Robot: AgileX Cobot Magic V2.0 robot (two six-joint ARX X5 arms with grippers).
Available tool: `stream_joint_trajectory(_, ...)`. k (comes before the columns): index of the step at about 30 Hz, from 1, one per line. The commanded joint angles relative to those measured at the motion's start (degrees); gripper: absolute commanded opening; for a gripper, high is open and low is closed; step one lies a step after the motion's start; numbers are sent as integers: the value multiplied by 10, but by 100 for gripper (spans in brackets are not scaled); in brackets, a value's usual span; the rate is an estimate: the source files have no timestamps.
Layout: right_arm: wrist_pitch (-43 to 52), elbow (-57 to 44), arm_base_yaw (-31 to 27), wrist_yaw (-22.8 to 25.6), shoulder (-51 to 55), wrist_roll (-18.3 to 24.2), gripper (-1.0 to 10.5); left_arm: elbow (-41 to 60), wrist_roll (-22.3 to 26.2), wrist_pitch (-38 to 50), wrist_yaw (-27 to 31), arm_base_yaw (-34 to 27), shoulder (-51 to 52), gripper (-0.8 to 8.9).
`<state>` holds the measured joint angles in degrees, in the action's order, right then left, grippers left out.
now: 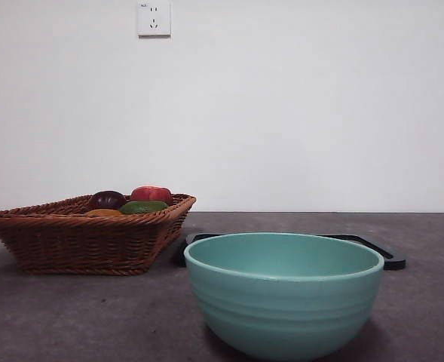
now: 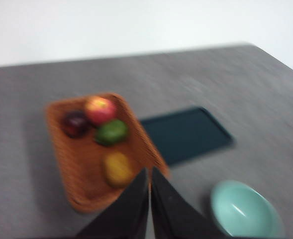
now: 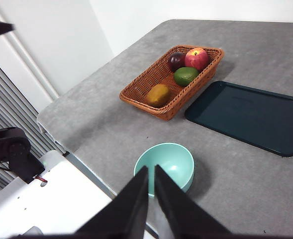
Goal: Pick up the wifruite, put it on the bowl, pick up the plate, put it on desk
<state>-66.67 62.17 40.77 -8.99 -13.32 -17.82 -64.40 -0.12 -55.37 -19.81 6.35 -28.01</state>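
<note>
The wifruite, a round orange-brown fruit, lies in the near end of a brown wicker basket; it also shows in the left wrist view and barely above the basket rim in the front view. The mint-green bowl stands empty at the front of the desk and shows in both wrist views. A dark flat plate lies behind the bowl. My left gripper and right gripper are shut, empty and high above the desk.
The basket also holds a dark purple fruit, a red apple and a green fruit. The desk's edge runs close to the bowl. A white wall with a socket is behind.
</note>
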Motion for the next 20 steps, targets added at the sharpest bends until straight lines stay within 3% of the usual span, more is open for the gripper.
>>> stream_joint_trajectory(1, 6, 9, 3, 0, 1, 5, 14, 96, -6, 101, 1, -36, 15, 7)
stream_joint_trajectory(6, 6, 9, 3, 0, 1, 5, 14, 290, -6, 266, 18, -68, 45, 7)
stream_joint_trajectory(12, 6, 9, 3, 0, 1, 5, 14, 452, -8, 409, 80, -71, 80, 7)
stream_joint_trajectory(20, 6, 9, 3, 0, 1, 5, 14, 559, -10, 480, 178, -70, 148, 7)
